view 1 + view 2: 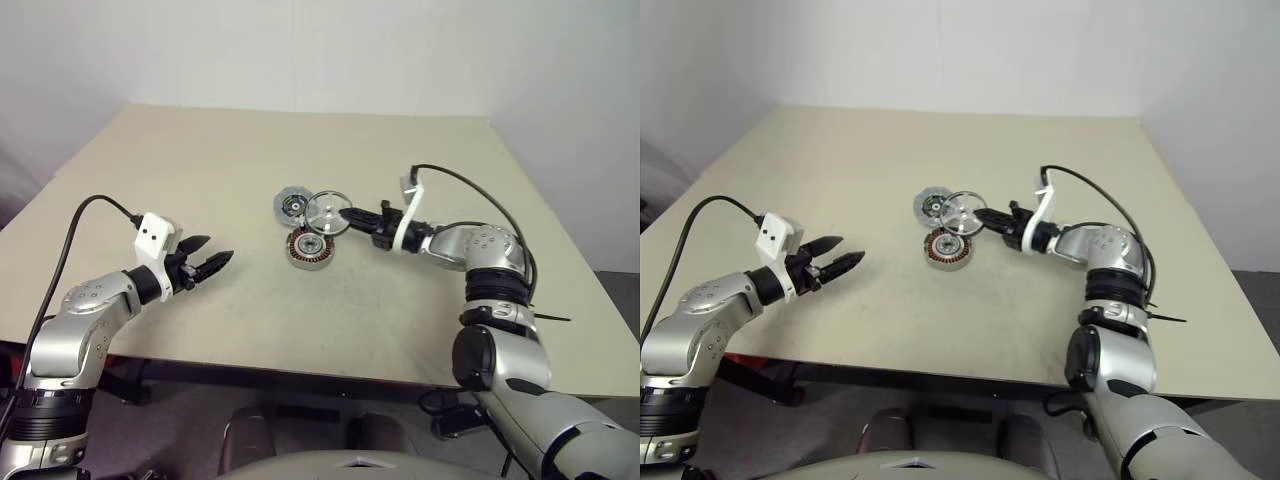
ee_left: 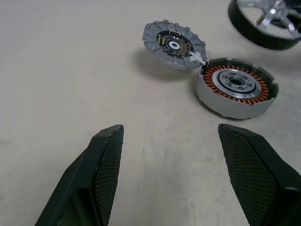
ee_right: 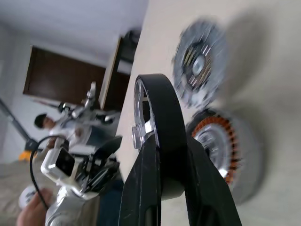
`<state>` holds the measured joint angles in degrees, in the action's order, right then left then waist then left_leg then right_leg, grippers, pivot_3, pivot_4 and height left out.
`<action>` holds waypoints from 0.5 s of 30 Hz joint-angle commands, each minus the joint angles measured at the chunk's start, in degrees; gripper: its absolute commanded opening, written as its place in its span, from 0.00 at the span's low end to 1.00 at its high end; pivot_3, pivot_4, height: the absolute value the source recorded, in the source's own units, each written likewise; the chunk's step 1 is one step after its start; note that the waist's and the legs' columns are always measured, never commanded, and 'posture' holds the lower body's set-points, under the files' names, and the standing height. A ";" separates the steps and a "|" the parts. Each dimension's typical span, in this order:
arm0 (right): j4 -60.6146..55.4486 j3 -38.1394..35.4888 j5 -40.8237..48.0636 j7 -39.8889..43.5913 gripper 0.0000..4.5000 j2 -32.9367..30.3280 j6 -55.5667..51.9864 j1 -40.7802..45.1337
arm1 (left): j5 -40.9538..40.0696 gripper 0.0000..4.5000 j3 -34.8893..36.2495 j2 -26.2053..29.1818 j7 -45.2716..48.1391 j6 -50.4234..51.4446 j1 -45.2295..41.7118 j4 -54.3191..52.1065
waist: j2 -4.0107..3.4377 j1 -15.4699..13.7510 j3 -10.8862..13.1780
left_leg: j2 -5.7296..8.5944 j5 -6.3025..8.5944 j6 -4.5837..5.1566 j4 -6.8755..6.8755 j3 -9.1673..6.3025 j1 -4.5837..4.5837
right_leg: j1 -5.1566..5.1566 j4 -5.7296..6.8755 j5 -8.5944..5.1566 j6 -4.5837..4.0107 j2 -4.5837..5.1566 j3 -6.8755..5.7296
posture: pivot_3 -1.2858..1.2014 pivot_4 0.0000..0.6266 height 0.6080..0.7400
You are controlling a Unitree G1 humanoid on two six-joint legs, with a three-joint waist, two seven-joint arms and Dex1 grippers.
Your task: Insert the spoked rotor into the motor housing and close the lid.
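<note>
While the left arm waits bent at the elbow over the near left part of the table [image 1: 200, 160], its forearm reaches in toward the middle and the left gripper [image 1: 216, 262] hangs a little above the surface with its two black fingers [image 2: 101, 165] spread wide and nothing between them. They aim at the parts in the middle of the table, well apart from them.

The right arm comes in from the near right edge, elbow raised, forearm running almost level toward the left, wrist rolled so the fingers sit one above the other. The right gripper [image 1: 348, 214] is clamped on the dark rim of the spoked rotor [image 1: 328, 212], which it holds roughly flat, clear of the tabletop. In the right wrist view the two fingers [image 3: 146, 188] pinch the rim from either side.

The rotor hangs just above and behind the motor housing [image 1: 311, 247], which sits open on the table near its centre, copper windings showing around a silver core. The lid [image 1: 292, 205] lies beside the housing on its far left side, touching it at one point, its inner face turned up.
</note>
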<state>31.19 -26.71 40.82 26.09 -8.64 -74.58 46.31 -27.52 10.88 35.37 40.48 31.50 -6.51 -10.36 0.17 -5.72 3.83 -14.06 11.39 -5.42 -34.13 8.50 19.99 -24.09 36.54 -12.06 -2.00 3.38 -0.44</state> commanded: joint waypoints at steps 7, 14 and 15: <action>0.20 1.39 -1.04 -5.12 0.08 2.81 1.60 0.03 | 0.29 0.75 1.10 0.80 -0.20 -0.69 0.01 -2.75 | -0.01 0.17 0.00 | 0.01 -0.02 -0.04 0.06 -0.01 0.04 | -0.04 -0.02 -0.01 0.02 0.00 0.00 | 0.52 0.00 1.00; 1.22 2.58 -2.11 -5.80 0.08 2.80 2.57 -0.62 | 0.11 0.75 1.60 0.91 -0.51 -0.31 0.59 -3.52 | 0.00 0.26 0.00 | 0.01 -0.04 -0.08 0.09 0.00 0.01 | -0.06 -0.01 -0.01 0.02 -0.01 0.02 | 0.52 0.00 1.00; 0.32 2.57 -1.68 -6.03 0.08 3.12 1.90 -0.75 | 0.13 0.75 1.61 0.96 -0.49 -0.31 0.51 -3.44 | 0.00 0.26 0.00 | 0.01 -0.04 -0.08 0.09 -0.01 0.01 | -0.06 0.00 -0.01 0.02 -0.01 0.02 | 0.52 0.00 1.00</action>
<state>33.73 -24.17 38.16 20.48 -5.85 -71.86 45.42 -27.21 10.96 35.44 40.23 31.65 -5.53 -11.81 0.16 -5.47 3.84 -14.05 11.35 -5.50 -34.04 8.49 20.00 -24.15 36.54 -12.07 -1.98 3.37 -0.42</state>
